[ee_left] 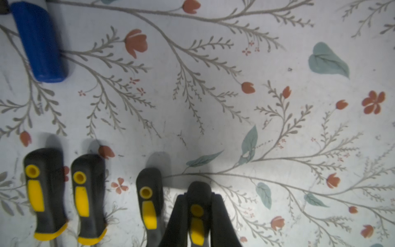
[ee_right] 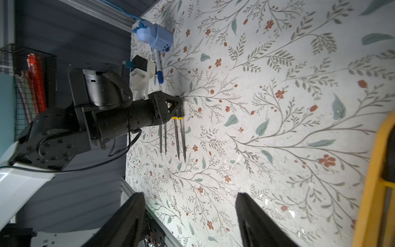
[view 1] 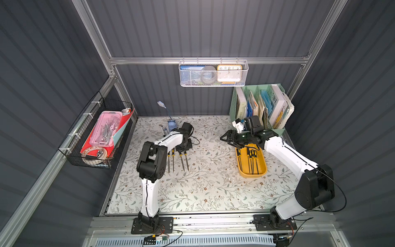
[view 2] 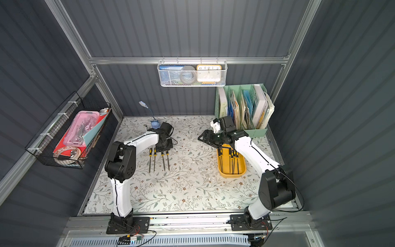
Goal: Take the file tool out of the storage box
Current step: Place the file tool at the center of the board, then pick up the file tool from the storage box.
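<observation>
R gripper [view 1: 228,142] jaws wide, empty, hovering just off far end of shallow mustard-yellow plastic storage box [view 1: 252,175]. Black/yellow-handled file tools [view 1: 252,159] lie in box, long axis along its length, handles at far end, nearest R. L gripper [ee_left: 198,193] is well clear of box, clamped on laid-out file [ee_left: 196,216]. R's pick imo.
</observation>
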You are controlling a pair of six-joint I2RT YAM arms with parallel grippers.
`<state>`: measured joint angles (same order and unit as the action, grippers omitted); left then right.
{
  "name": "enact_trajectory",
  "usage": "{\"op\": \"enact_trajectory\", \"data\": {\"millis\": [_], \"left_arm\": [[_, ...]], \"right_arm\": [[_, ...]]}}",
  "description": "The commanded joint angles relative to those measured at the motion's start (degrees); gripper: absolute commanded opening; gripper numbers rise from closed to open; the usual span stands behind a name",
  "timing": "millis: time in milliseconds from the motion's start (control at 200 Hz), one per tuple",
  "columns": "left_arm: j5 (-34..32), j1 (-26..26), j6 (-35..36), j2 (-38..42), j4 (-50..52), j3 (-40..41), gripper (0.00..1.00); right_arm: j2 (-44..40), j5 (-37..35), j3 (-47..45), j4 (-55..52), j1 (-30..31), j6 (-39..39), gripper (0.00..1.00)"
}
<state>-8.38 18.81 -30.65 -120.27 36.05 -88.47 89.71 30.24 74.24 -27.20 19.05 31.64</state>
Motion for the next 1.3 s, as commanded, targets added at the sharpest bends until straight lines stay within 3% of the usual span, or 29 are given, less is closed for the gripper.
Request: {"op": "enact_trajectory", "data": {"millis": [0,205,365,680,996,1296], "left_arm": [[-1.37,0.00,0.51,-1.64,2.27,-0.39,0.19],[-0.93,0.00,1.25,-2.01,2.26,-1.51,0.32],[-1.10,0.00,1.61,-1.31,2.54,-2.96,0.41],[2.25,0.01,2.19,3.08,4.49,-9.30,0.45],[16.46,0.00,4.81,8.11,0.09,-10.66,0.49],[16.14,0.00,5.36,8.20,0.85,-10.00,0.50]], "right_arm": [[0.88,-7.64,0.66,-6.63,-1.30,-1.50,0.72],[2.99,-18.74,2.97,-16.93,-4.90,-4.36,0.70],[4.79,-22.88,3.69,-19.99,-7.64,-6.15,0.65],[12.65,-29.99,7.08,-24.08,-10.08,-11.59,0.50],[22.82,-34.77,15.70,-26.32,-10.34,-16.49,0.41],[30.89,-35.67,21.04,-27.46,-10.76,-18.80,0.36]]}}
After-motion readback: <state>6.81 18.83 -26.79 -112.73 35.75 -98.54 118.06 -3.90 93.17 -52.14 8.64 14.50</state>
